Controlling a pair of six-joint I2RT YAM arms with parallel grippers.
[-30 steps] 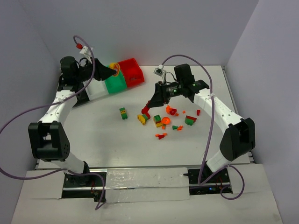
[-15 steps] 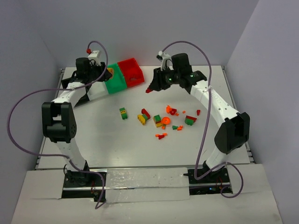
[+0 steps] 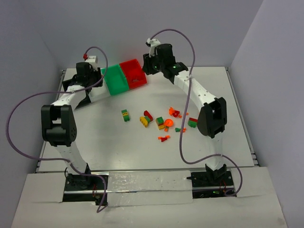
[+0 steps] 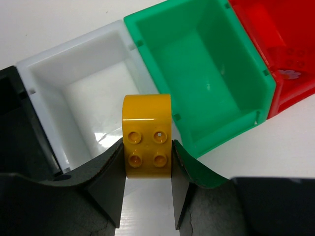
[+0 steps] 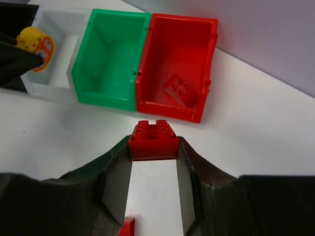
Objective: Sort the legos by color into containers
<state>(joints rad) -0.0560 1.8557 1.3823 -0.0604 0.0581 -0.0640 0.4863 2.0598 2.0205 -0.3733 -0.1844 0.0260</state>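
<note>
My left gripper (image 4: pixel 146 150) is shut on a yellow brick (image 4: pixel 146 132) and holds it over the near edge of the white bin (image 4: pixel 44 69). The green bin (image 4: pixel 206 59), the red bin (image 4: pixel 288 44) and the black bin (image 4: pixel 12 123) stand in the same row. My right gripper (image 5: pixel 153 147) is shut on a red brick (image 5: pixel 153 140), high up at the right edge of the red bin (image 5: pixel 172 112), which holds one red brick (image 5: pixel 179 89). In the top view the left gripper (image 3: pixel 97 73) and the right gripper (image 3: pixel 146 67) are at the two ends of the bin row.
Loose legos (image 3: pixel 166 121) in red, green, yellow and orange lie scattered at mid-table. A green and yellow brick (image 3: pixel 125 115) lies apart to their left. The bins stand at the back left near the wall. A small red piece (image 5: pixel 127 228) lies below the right fingers.
My right gripper has lifted a red brick from the pile and carried it back and left to the red bin. My left gripper has moved left with the yellow brick to the white bin.
</note>
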